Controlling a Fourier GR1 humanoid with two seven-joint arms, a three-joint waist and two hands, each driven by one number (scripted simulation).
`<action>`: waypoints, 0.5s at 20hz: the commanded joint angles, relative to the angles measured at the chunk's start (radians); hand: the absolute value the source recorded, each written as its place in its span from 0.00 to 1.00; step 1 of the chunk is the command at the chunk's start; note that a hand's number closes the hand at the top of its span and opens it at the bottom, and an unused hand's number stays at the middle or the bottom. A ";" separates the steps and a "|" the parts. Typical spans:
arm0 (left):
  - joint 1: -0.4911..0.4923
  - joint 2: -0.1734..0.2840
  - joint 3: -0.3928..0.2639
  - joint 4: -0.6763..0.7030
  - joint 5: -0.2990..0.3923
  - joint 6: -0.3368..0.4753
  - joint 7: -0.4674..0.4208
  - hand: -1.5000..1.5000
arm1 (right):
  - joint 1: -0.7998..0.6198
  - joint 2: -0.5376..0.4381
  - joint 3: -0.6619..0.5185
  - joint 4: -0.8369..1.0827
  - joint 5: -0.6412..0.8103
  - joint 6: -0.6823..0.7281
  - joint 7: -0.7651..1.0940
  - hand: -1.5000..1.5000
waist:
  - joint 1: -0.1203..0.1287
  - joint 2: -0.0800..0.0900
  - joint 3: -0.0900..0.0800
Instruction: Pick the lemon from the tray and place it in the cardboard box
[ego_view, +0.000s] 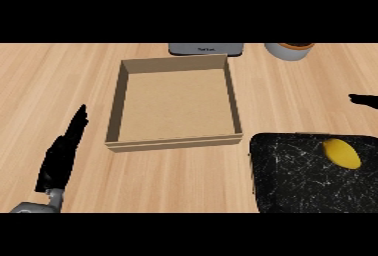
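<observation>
A yellow lemon (341, 153) lies on the black marbled tray (295, 175) at the lower right. The cardboard box (118, 100) stands open at the centre with nothing inside it. My left hand (63, 155) rests at the lower left, to the left of the box, with its fingers straight and pointing up. Only a black tip of my right hand (365, 100) shows at the right edge, above the tray and apart from the lemon; how its fingers stand is hidden.
A grey appliance (205, 49) sits at the counter's far edge behind the box. A white cup with an orange rim (289, 50) stands to its right. Bare wooden counter (44, 80) lies left of the box and between box and tray.
</observation>
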 joint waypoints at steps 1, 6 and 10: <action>0.000 -0.018 0.024 0.073 -0.012 -0.016 -0.068 0.50 | 0.040 0.037 0.050 -0.047 0.090 0.005 0.002 0.00 | -0.024 -0.003 -0.001; 0.019 -0.030 0.054 0.003 -0.025 -0.039 0.000 0.50 | 0.008 0.123 0.005 0.022 0.189 -0.014 0.042 0.00 | -0.018 -0.003 0.000; -0.007 -0.067 0.053 0.015 -0.070 -0.024 0.017 0.50 | 0.086 0.133 -0.028 -0.023 0.225 -0.046 0.056 0.00 | -0.027 -0.005 0.000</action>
